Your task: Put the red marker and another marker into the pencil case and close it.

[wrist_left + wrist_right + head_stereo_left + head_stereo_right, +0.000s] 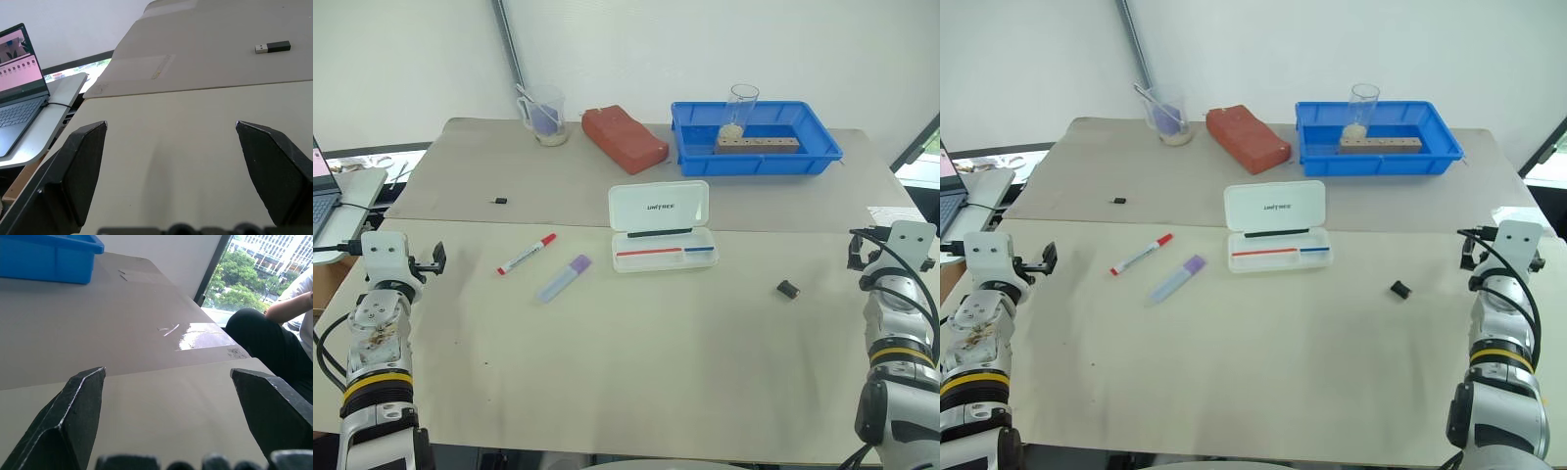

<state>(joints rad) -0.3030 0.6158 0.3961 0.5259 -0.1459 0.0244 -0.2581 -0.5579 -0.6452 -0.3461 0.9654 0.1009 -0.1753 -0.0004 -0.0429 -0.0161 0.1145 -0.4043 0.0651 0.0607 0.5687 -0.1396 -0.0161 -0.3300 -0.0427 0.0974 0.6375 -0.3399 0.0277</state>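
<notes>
Nothing is being held yet: the left claw (438, 258) and the right claw (853, 250) are both being kept spread wide at the outer edges of the desk (636, 372), well apart from every task item. The pencil case (662, 227) is lying open near the middle, its lid raised, with thin red and blue pens already inside. The red marker (527, 254) is lying to its left, and the lavender highlighter (564, 278) is resting just beside that marker, nearer the robot. The opening step, a first pick, is judged to be pending. A reach inward by the left claw is being called for, with the fingers lowered astride the red marker's slim barrel.
</notes>
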